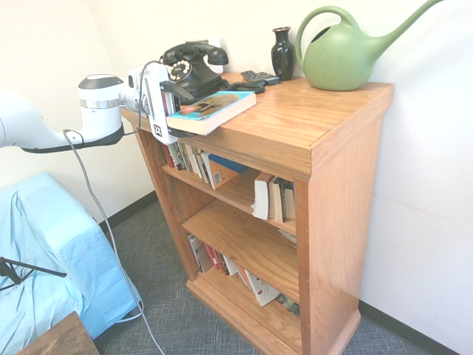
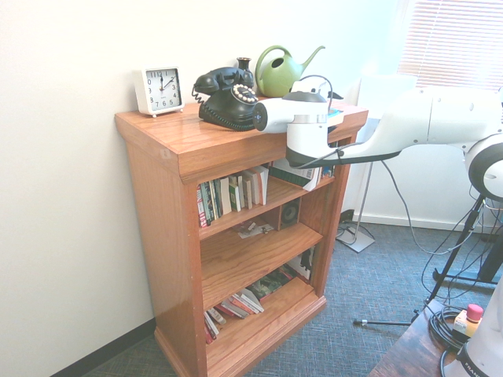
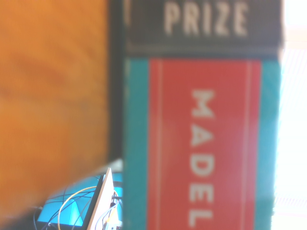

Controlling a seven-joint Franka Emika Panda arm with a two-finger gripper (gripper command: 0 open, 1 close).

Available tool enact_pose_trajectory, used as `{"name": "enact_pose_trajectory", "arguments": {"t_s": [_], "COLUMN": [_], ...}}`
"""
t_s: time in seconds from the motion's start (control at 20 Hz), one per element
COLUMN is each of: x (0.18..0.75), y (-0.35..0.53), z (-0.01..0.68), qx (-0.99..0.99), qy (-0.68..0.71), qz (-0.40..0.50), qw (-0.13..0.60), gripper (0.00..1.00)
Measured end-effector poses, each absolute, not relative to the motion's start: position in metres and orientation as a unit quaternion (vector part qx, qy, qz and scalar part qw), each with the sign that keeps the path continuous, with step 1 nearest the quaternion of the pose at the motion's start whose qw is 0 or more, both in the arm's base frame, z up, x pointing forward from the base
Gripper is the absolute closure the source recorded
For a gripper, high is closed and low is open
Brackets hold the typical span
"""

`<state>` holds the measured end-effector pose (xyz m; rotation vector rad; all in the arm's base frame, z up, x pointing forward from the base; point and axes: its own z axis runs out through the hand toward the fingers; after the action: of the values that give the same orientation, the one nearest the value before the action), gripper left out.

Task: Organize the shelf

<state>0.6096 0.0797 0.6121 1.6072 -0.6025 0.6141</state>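
Note:
The shelf point(image 1: 310, 126) point(image 2: 181, 141) is an orange-brown wooden bookcase with books on its inner tiers. A teal-covered book point(image 1: 218, 109) lies flat on the shelf top, with one end hanging over the front edge. My gripper point(image 1: 177, 111) comes in level from the side, open, one black finger above that end of the book and clear of its cover. In the second exterior view the wrist hides the fingers. The wrist view shows the book's teal and red spine point(image 3: 201, 143) close up, beside the shelf wood point(image 3: 53, 96).
On the shelf top stand a black rotary telephone point(image 1: 194, 66), a dark vase point(image 1: 282, 53), a green watering can point(image 1: 340, 52), a remote point(image 1: 259, 76) and a white clock point(image 2: 159, 89). A blue-covered piece of furniture point(image 1: 44, 251) sits beside the shelf.

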Motion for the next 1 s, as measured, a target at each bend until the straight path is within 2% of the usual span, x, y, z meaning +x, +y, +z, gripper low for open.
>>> {"name": "enact_pose_trajectory", "arguments": {"t_s": [1.0], "x": [0.6163], "y": [0.0841], "z": [0.6115], "qx": [0.702], "qy": [-0.253], "qz": [0.267], "qw": [0.61], "gripper": [1.0]}}
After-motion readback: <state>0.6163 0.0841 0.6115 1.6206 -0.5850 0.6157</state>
